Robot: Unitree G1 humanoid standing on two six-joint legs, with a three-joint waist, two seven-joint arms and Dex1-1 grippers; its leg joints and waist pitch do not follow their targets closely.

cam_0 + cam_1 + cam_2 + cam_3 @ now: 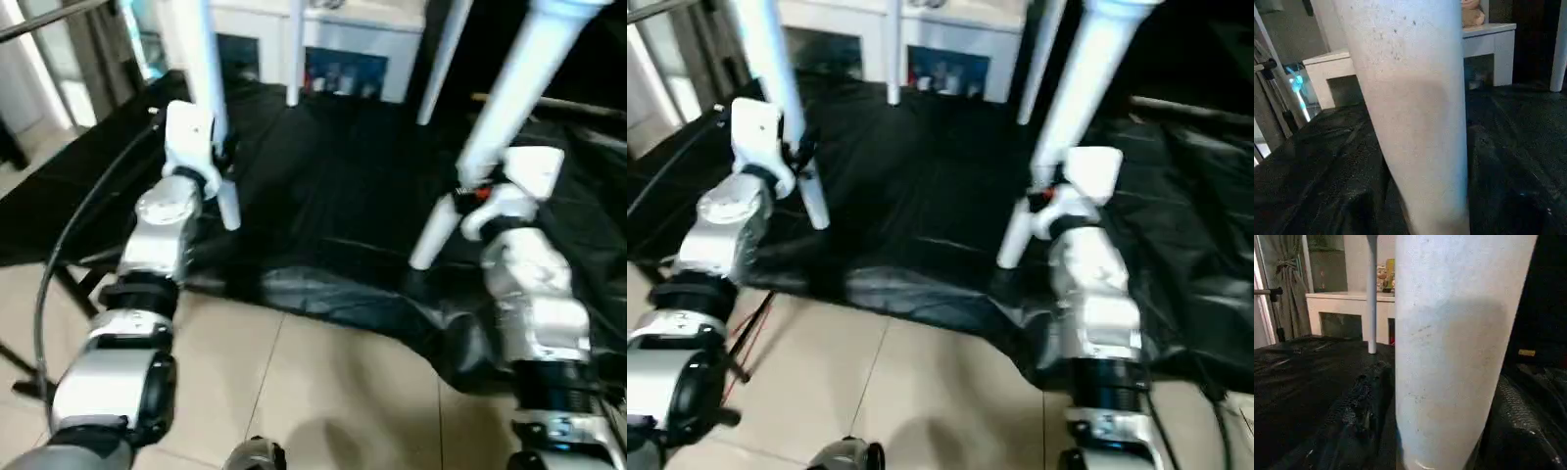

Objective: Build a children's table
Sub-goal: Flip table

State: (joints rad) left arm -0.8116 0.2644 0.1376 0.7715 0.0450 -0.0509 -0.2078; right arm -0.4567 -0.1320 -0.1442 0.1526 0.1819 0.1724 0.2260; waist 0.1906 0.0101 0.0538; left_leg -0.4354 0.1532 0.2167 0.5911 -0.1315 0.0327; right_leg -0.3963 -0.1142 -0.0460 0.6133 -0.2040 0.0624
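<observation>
I am looking down over the black-draped desk (333, 196), its loose cover sagging over the near edge toward the tiled floor (323, 392). The children's table is standing on it, four white legs rising out of view. My left gripper (217, 157) is sitting against the near left leg (201, 69), my right gripper (468, 196) against the near right leg (509, 88); whether the fingers are clamping, I cannot tell. A white cabinet (353, 44) is standing behind the desk.
</observation>
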